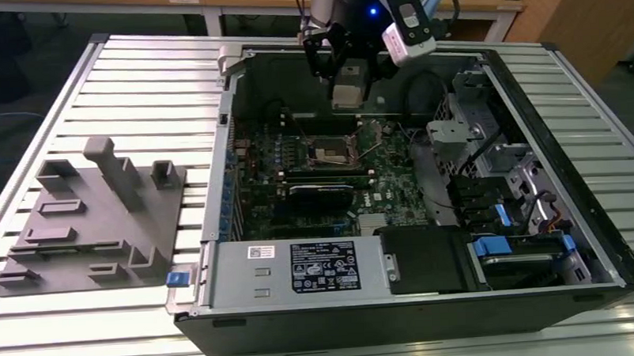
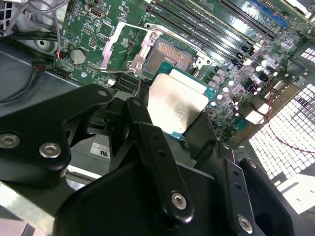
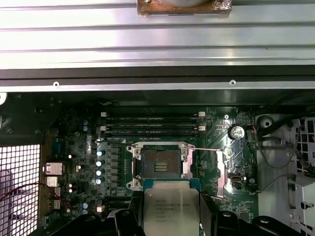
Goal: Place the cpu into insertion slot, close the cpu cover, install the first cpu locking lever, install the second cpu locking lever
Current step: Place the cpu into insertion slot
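Cpu (image 2: 178, 101): pale silver-grey top, teal-green edge. Gripper (image 2: 174, 118): matte black, silver screw heads. Insertion slot (image 3: 160, 165): dark centre w/ gold-tan contact field, silvery rim. Motherboard (image 3: 74, 130): deep green w/ small silver caps. RAM slots (image 3: 152, 127): black, white end clips. Perforated panel (image 2: 290, 125): bright white squares in dark grid. Table (image 1: 134, 81): pale silver, ribbed stripes. Fixture block (image 1: 87, 226): flat grey. PC case (image 1: 407, 321): black. PSU (image 1: 247, 277): silver, black label. Drive tabs (image 1: 490, 247): blue.

readable text: none | label (image 1: 322, 266) and cpu (image 3: 171, 212) print illegible
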{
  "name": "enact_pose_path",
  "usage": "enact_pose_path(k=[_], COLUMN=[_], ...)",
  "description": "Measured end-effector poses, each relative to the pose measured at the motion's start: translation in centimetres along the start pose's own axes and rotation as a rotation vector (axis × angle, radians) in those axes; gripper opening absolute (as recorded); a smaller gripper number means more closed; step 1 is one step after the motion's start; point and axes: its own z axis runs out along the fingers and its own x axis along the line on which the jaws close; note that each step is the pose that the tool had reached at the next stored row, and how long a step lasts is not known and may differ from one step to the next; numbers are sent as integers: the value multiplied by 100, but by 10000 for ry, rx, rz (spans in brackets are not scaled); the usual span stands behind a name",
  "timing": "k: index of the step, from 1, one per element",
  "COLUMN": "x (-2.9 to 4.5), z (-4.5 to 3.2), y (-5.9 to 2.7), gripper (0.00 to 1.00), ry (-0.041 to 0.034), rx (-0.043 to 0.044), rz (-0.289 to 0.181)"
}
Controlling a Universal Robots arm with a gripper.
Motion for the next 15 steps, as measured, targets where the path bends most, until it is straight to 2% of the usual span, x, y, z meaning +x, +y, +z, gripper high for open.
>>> enact_pose_path(k=[6, 15], x=[0, -2], z=[17, 143], y=[-1, -13], gripper=[54, 54], ry=[-2, 0], rx=[-6, -2], rz=[-1, 0])
